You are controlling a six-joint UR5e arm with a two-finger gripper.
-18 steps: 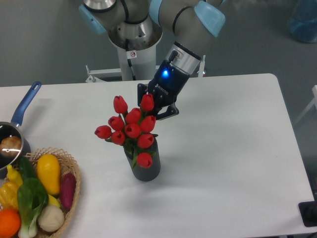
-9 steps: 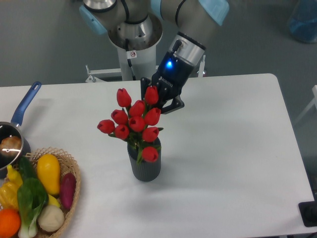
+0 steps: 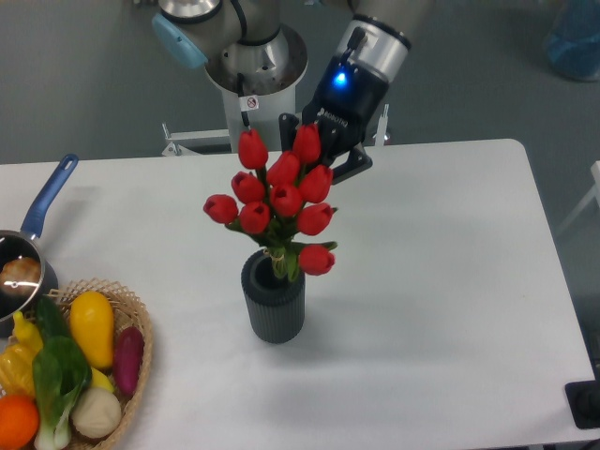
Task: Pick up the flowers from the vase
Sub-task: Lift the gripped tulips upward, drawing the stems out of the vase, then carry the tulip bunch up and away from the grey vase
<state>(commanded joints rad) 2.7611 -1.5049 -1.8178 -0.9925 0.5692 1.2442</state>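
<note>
Basket of vegetables at front left, pan behind it, ribbed vase mid-table, flowers raised above its mouth, stems still inside the vase, gripper pinching the bunch from behind

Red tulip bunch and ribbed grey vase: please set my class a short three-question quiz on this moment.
1. True or false: the bunch of red tulip buds is fully clear of the dark grey ribbed cylindrical vase.
2. What holds the bunch? A) the robot's fingers B) nothing
3. What lies in the wicker basket?

Key: 1. False, the stem ends are still inside the vase. 2. A. 3. Colourful vegetables.
</note>
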